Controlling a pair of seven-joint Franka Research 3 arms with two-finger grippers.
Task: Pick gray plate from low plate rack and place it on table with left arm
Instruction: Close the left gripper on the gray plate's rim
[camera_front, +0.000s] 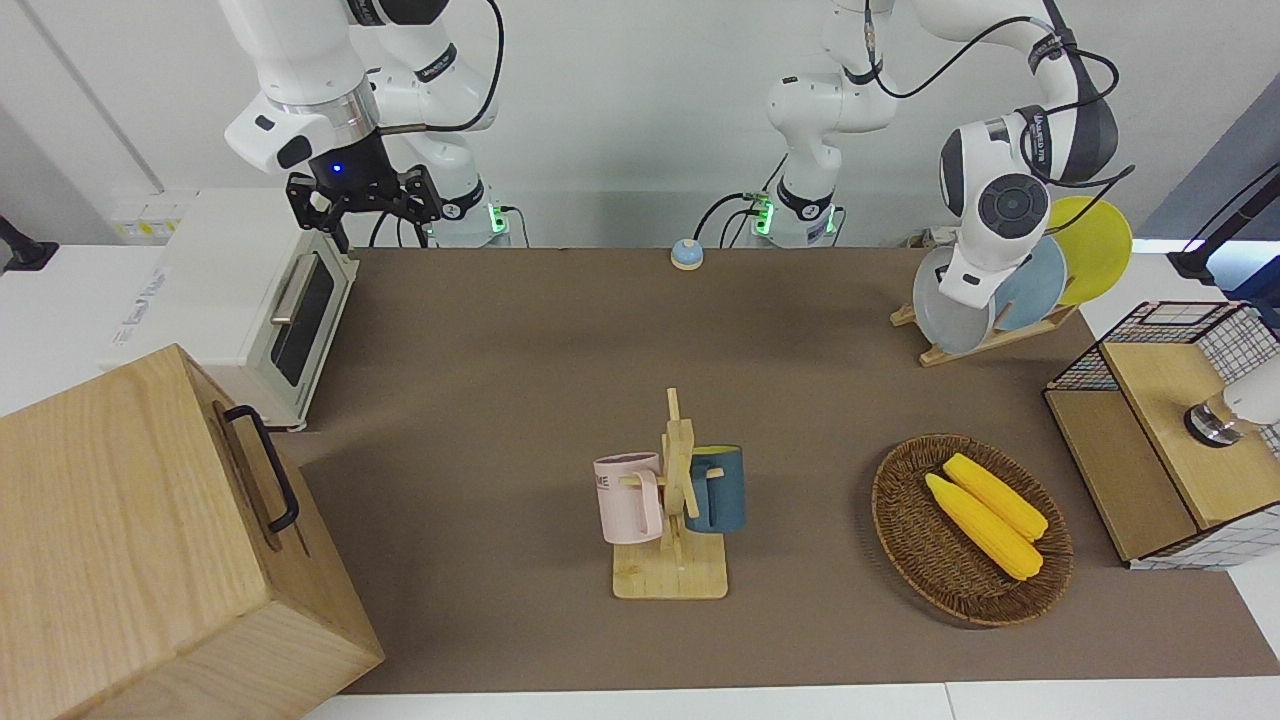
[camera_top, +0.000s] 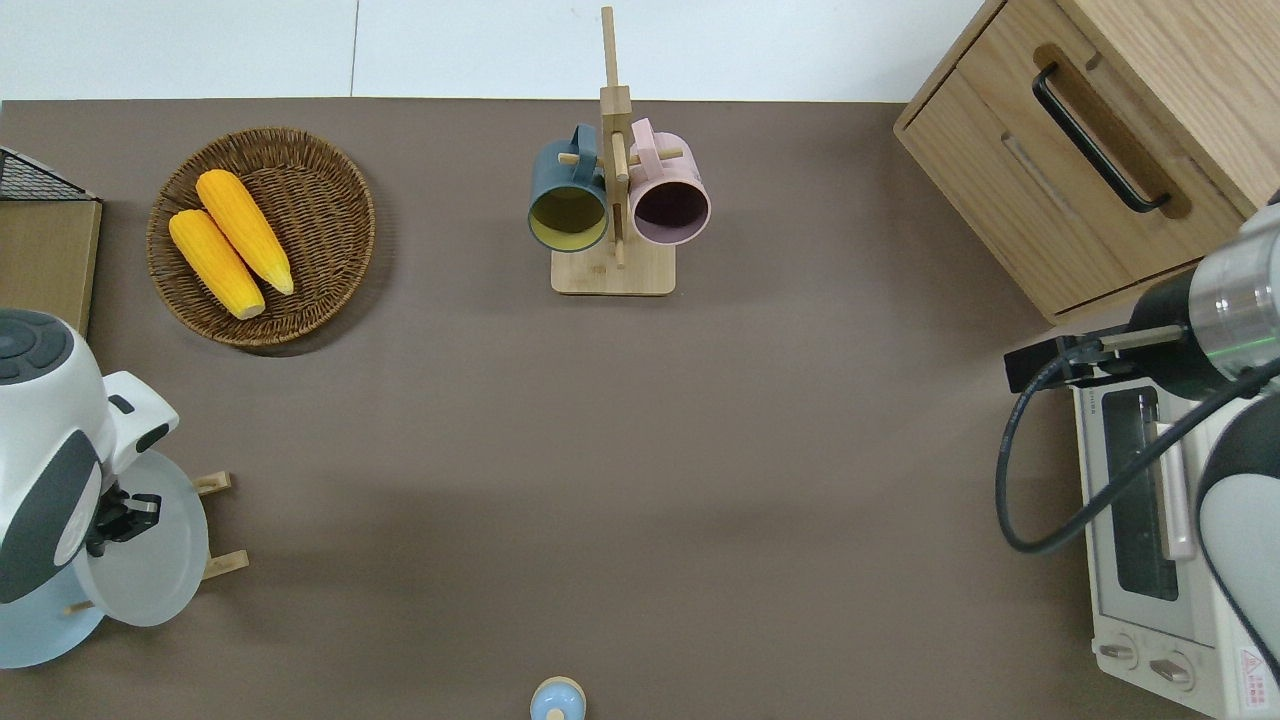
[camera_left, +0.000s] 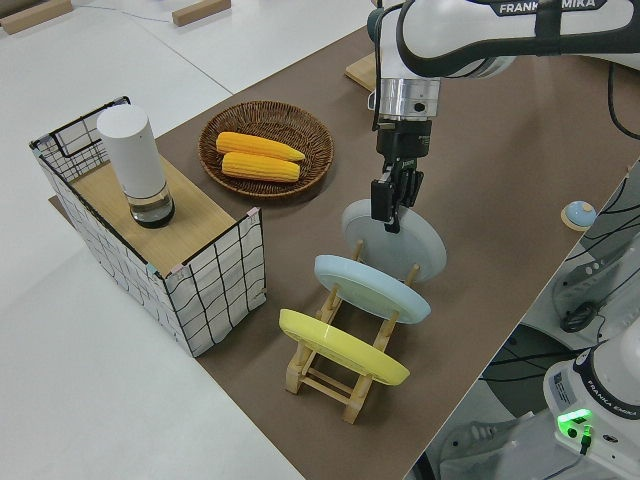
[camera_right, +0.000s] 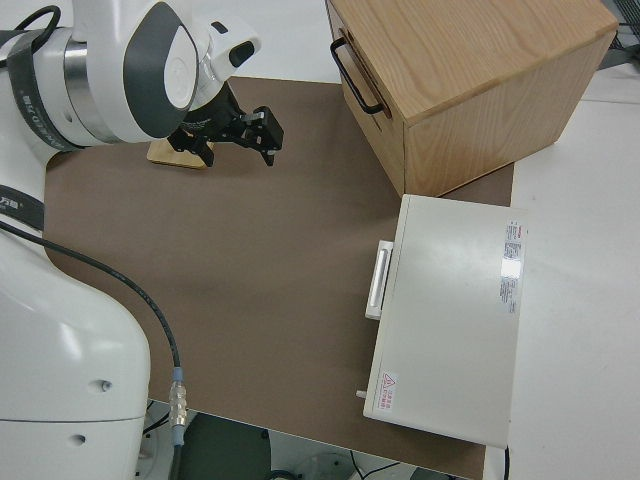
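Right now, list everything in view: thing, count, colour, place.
gray plate: 1, pale gray, in the low plate rack, left gripper shut on its rim
light blue plate: 1, middle slot
yellow plate: 1, end slot
wicker basket: 1, brown, holding 2 yellow corn cobs
mug stand: 1, wooden, with a pink mug and a dark blue mug
wooden cabinet: 1
toaster oven: 1, white
wire box: 1
bell: 1, blue
table: brown
right gripper: parked
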